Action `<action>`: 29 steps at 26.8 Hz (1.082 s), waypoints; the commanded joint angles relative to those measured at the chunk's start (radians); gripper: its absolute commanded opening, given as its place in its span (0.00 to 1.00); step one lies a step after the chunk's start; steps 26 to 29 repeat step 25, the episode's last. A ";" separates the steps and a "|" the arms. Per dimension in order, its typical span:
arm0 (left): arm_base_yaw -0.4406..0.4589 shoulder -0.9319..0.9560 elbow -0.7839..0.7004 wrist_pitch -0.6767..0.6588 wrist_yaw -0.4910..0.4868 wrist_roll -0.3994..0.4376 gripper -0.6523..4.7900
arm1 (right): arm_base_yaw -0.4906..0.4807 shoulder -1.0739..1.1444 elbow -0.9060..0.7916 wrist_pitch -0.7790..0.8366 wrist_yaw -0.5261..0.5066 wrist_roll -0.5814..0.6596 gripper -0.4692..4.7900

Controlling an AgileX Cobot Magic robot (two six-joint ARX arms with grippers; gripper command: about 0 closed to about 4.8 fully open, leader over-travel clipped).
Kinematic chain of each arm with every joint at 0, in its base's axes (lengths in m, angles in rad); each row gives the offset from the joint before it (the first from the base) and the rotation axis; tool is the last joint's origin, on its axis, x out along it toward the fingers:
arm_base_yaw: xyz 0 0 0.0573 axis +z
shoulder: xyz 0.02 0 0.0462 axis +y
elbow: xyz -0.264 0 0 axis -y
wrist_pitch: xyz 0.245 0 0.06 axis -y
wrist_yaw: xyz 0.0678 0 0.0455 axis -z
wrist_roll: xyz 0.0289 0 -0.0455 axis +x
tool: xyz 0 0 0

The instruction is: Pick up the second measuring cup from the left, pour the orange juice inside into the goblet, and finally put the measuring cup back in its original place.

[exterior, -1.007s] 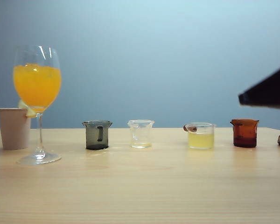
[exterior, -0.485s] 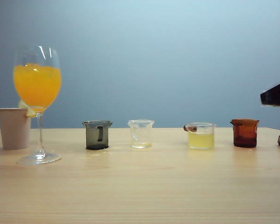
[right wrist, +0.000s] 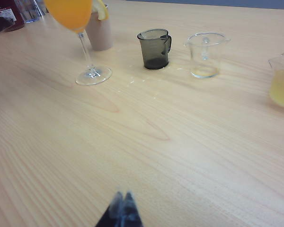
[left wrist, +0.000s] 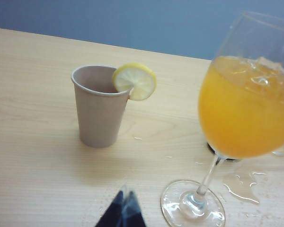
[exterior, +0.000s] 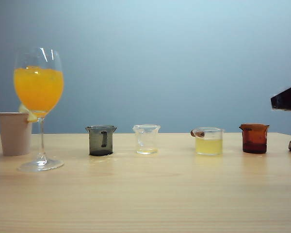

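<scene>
Both tools hang above the desk with nothing in them: the left tool [left wrist: 124,210] shows its dark fingertips pressed together over the desk's left end, near the goblet's foot, and the right tool [right wrist: 122,210] is likewise clenched, its tips meeting over bare wood toward the near edge. In the exterior view only a dark part of the right arm [exterior: 287,98] juts in at the right edge.

The second measuring cup from the left [exterior: 146,139] stands upright in the row along the far part of the desk [exterior: 150,194], between the smoky grey cup [exterior: 101,140] and a wider clear cup [exterior: 208,141] of pale yellow liquid; an amber cup [exterior: 254,138] ends the row on the right. It holds only a faint trace at its bottom. The orange juice [exterior: 39,89] fills the bowl of the goblet [exterior: 40,109], which stands at the left end beside a beige paper cup [exterior: 14,133].

Graduation marks on the cups are too small to read. A dark bottle with a pale label [right wrist: 7,14] appears only in the right wrist view; its writing is illegible. The left wrist view shows the lemon slice [left wrist: 134,81] on the paper cup's rim and spilled droplets [left wrist: 239,185] on the wood by the goblet's foot.
</scene>
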 commanded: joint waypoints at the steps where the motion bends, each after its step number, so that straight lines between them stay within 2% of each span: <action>1: 0.001 -0.001 0.003 0.006 0.003 0.008 0.11 | -0.033 0.000 -0.006 0.011 -0.007 -0.002 0.08; 3: 0.002 -0.004 0.003 0.000 0.003 0.008 0.11 | -0.079 0.000 -0.006 0.010 -0.006 -0.002 0.08; 7: 0.005 -0.188 0.003 -0.128 0.000 0.008 0.11 | -0.314 0.000 -0.006 0.008 -0.002 -0.002 0.08; 8: 0.005 -0.262 0.003 -0.164 0.000 0.008 0.11 | -0.412 0.000 -0.006 0.008 -0.002 -0.002 0.08; 9: 0.005 -0.304 0.003 -0.177 -0.001 0.009 0.11 | -0.465 0.000 -0.006 0.007 -0.002 -0.002 0.08; 12: 0.005 -0.397 0.005 -0.156 0.000 0.011 0.11 | -0.664 0.000 -0.006 0.006 -0.002 -0.002 0.08; 14: 0.004 -0.397 0.005 -0.149 0.000 0.011 0.11 | -0.718 0.000 -0.006 0.006 -0.001 -0.002 0.08; 29: 0.003 -0.397 0.005 -0.161 0.000 0.011 0.11 | -0.721 0.000 -0.006 0.007 -0.002 -0.002 0.08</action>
